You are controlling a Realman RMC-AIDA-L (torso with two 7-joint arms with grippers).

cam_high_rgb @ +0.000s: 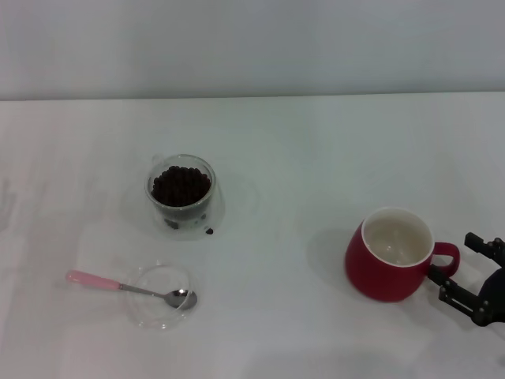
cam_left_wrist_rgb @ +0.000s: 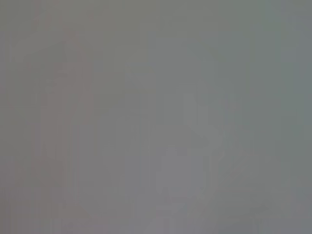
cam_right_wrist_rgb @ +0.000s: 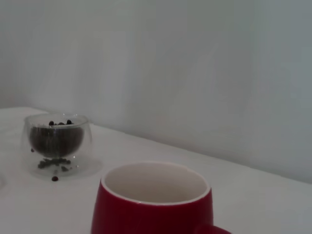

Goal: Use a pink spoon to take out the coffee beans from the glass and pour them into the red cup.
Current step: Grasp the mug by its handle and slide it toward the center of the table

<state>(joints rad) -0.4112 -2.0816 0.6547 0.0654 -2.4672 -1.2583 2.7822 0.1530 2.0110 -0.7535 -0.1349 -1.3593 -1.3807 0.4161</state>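
Note:
The glass (cam_high_rgb: pixel 181 192) stands left of centre, heaped with dark coffee beans (cam_high_rgb: pixel 181 185); the right wrist view shows this glass (cam_right_wrist_rgb: pixel 57 144) beyond the cup. Nearer the front left lies the pink spoon (cam_high_rgb: pixel 126 287), its metal bowl resting on a shallow clear dish (cam_high_rgb: pixel 154 306) and its pink handle pointing left. At the right stands the red cup (cam_high_rgb: pixel 389 257), cream inside and with no beans in it, its handle pointing right; the red cup (cam_right_wrist_rgb: pixel 155 202) fills the right wrist view's foreground. My right gripper (cam_high_rgb: pixel 458 267) is open right at the handle. The left gripper is out of view.
One loose bean (cam_high_rgb: pixel 209 230) lies on the white table (cam_high_rgb: pixel 316 158) beside the glass. A pale wall runs along the table's far edge. The left wrist view shows only flat grey.

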